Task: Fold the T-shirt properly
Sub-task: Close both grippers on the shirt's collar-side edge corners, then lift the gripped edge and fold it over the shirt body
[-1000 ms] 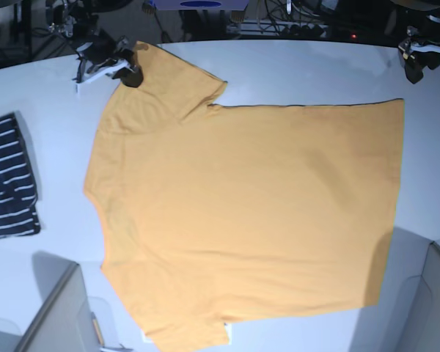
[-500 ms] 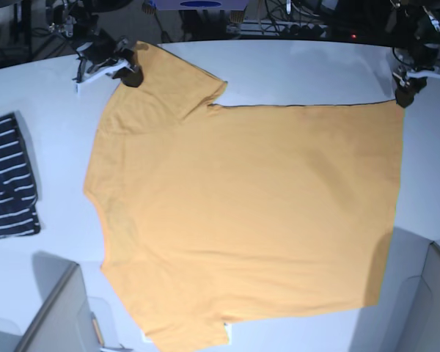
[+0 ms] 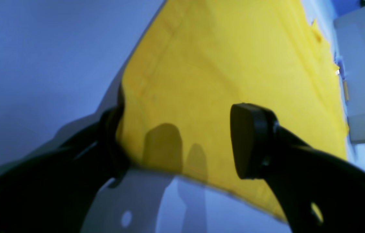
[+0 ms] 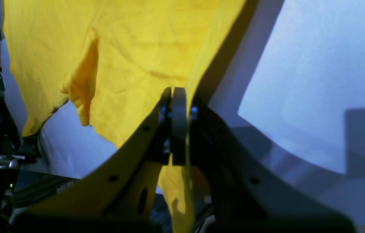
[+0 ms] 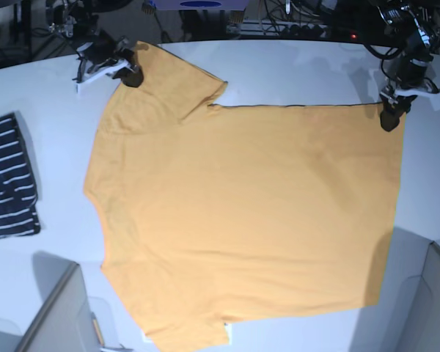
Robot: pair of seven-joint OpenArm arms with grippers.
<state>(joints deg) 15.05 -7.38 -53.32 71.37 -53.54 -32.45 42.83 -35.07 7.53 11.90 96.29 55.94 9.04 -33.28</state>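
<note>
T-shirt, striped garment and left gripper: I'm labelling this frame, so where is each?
T-shirt (image 5: 242, 213): base view, middle of the body.
Striped garment (image 5: 11, 180): base view, centre of the folded cloth.
Left gripper (image 5: 390, 117): base view, between its fingertips at the shirt's corner.

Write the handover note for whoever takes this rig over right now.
Right gripper: jaws shut on the T-shirt at its far sleeve.
Left gripper: jaws open, straddling the shirt's far hem corner, not yet closed.
T-shirt: spread flat on the table. Striped garment lies apart from it.
Done: no fold visible.
Left: close the left jaws, then every fold.
</note>
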